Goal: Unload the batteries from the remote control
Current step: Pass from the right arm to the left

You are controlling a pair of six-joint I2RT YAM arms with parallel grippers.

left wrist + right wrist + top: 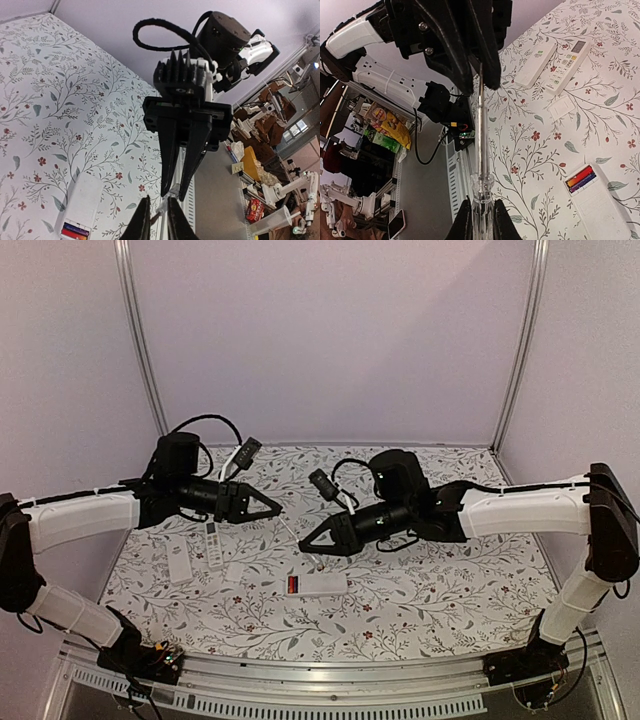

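ITEM batteries point(292, 585): in open bay at one end of remote point(325, 584), flat on tabletop point(430, 600), under arms | L jaws clamped on stick tool point(480, 115) tip, R jaws clamped on its clear handle, mid-air | ADVICE: hold tool steady; free one grip only once other's firm.

The floral table point(430, 590) carries an open white remote point(325, 584), its batteries point(292, 585) showing, just nearer than the right hand point(303, 540). Two closed remotes point(214, 542) and a small white cover point(233, 573) lie near the left hand point(280, 512), on its left.
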